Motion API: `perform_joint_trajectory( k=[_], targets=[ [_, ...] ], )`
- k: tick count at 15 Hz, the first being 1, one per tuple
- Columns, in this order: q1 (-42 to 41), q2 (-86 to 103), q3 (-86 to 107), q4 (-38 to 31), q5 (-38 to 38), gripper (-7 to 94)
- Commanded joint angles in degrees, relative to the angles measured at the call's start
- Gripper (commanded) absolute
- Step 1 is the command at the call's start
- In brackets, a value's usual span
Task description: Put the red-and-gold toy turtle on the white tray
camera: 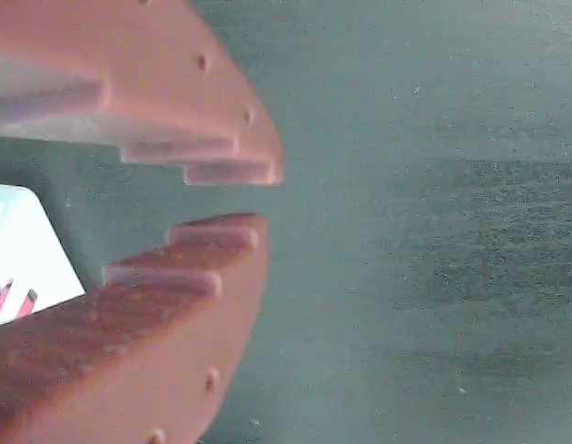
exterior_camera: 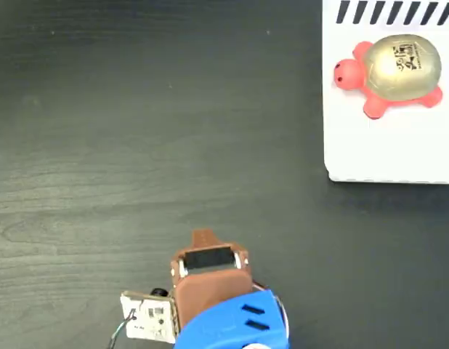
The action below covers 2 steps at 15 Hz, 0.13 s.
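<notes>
Dark wood-grain table (exterior_camera: pixel 137 145). White tray (exterior_camera: pixel 384 156) with black stripes sits at its upper right corner in the fixed view. Arm's gripper (camera: pixel 254 196) is well apart from the tray, empty, fingers slightly parted. Red-and-gold toy turtle (exterior_camera: pixel 390 73) lies on the tray, head pointing left.

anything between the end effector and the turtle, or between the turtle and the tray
Nothing visible. In the fixed view only bare dark table lies between the end effector and the red-and-gold toy turtle, which already sits on the white tray.
</notes>
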State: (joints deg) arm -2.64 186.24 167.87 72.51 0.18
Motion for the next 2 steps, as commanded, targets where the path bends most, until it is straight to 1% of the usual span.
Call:
perform_joint_trajectory(
  k=[1,2],
  targets=[
    [-1.1,0.2,-0.6,0.4,0.4,0],
    [-1.1,0.2,-0.6,0.4,0.4,0]
  ],
)
